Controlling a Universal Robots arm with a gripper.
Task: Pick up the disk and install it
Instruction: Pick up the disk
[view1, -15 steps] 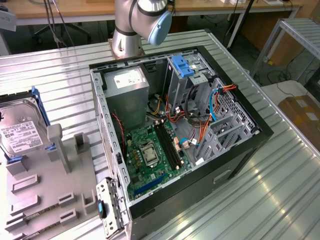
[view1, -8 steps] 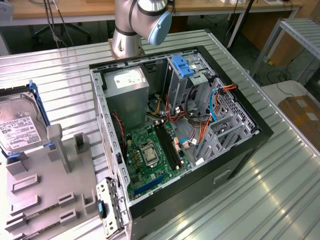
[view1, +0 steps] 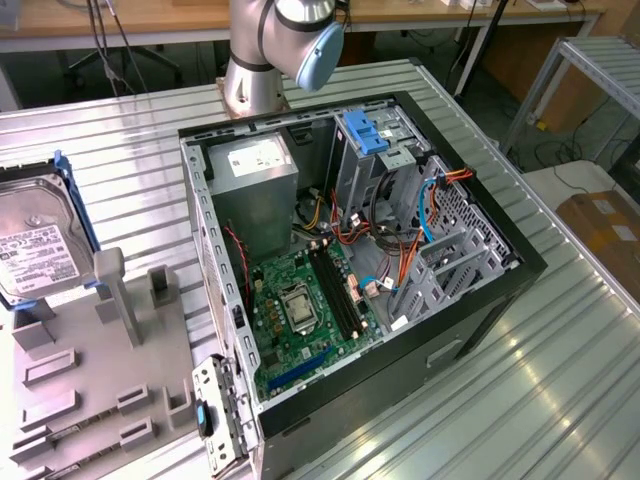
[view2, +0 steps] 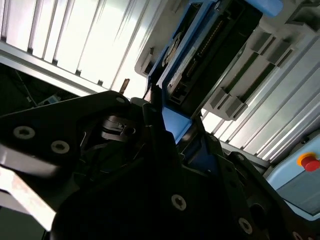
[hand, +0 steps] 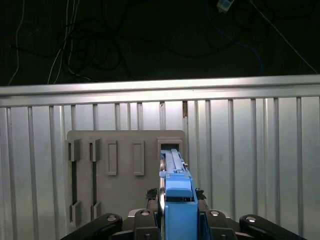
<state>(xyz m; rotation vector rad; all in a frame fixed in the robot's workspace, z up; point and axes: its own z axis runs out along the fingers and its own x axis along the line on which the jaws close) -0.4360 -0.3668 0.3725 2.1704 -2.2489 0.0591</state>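
Observation:
The disk (view1: 38, 240) is a silver-grey drive with a white label and blue rails. It hangs tilted at the exterior view's far left, above the grey holder plate (view1: 90, 400). In the first wrist view its blue rail (hand: 177, 195) runs edge-on between my gripper's (hand: 177, 205) dark fingers, which are shut on it. Below it lies the holder plate (hand: 125, 165) with its slots. In the second wrist view the disk (view2: 192, 60) extends away from the black gripper body.
The open computer case (view1: 520, 270) lies on the ribbed metal table (view1: 560, 400), with the motherboard (view1: 300, 310), a grey power supply box (view1: 255, 180) and a blue bracket (view1: 365, 130) at the drive bay. The arm's base (view1: 250, 80) stands behind the case.

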